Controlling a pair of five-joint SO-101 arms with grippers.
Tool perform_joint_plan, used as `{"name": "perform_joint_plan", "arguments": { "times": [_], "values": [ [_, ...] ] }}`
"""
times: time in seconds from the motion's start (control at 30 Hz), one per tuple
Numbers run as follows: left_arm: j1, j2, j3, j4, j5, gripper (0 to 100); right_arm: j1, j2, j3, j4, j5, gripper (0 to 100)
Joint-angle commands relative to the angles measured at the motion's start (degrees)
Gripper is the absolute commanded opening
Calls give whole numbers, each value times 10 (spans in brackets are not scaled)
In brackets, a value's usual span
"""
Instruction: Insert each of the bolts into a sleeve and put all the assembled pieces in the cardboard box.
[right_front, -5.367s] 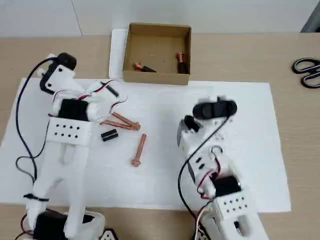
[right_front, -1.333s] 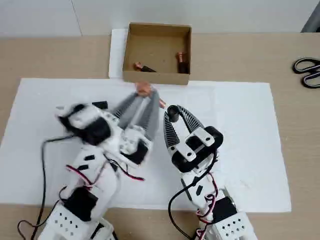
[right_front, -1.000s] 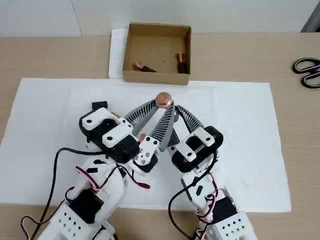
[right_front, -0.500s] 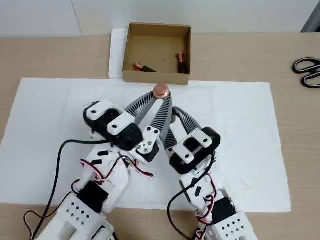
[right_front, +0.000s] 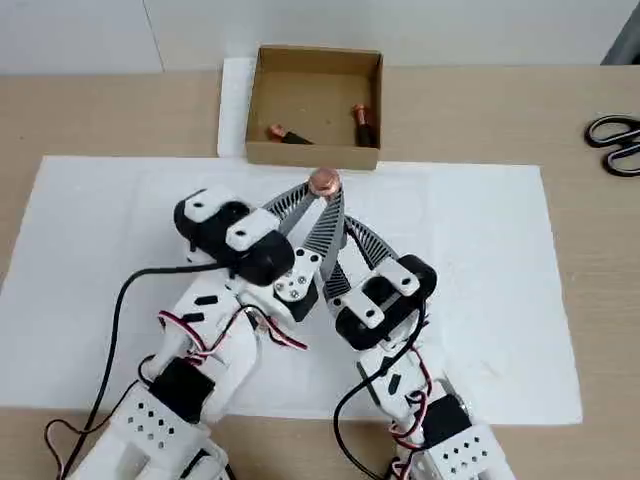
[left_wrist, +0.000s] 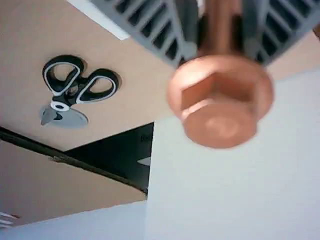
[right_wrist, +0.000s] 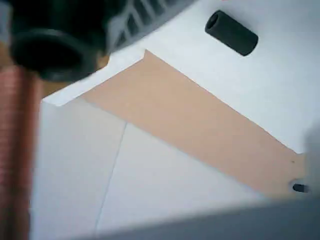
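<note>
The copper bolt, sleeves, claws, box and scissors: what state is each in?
Copper hexagonal-headed bolt: gripped by left gripper, raised.
Black cylindrical sleeve: gripped by right gripper, beside bolt's thread.
Second black sleeve: lying loose on white paper.
Brown cardboard box: open, two assembled pieces inside.
Black-handled scissors: shut, on table.

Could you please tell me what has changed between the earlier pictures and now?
The left tool took a bolt off the paper and rose; the right tool, holding a sleeve, swung in to meet it, and both then drifted toward the cardboard box. The assembled pieces in the box and the scissors stayed put.
</note>
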Motion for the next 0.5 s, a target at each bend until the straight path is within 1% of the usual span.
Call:
{"name": "perform_joint_plan", "arguments": {
  "times": [0.0,0.2,0.37,0.47],
  "values": [
    [1,-4,-48,29,-3,6,0,-13,4,-14,5,4],
    [1,-4,-51,127,0,6,0,-13,4,-14,5,4],
    [2,-4,-51,160,15,6,0,-13,4,-14,5,4],
    [17,-4,-53,201,15,6,0,-13,4,-14,5,4]
  ]
}}
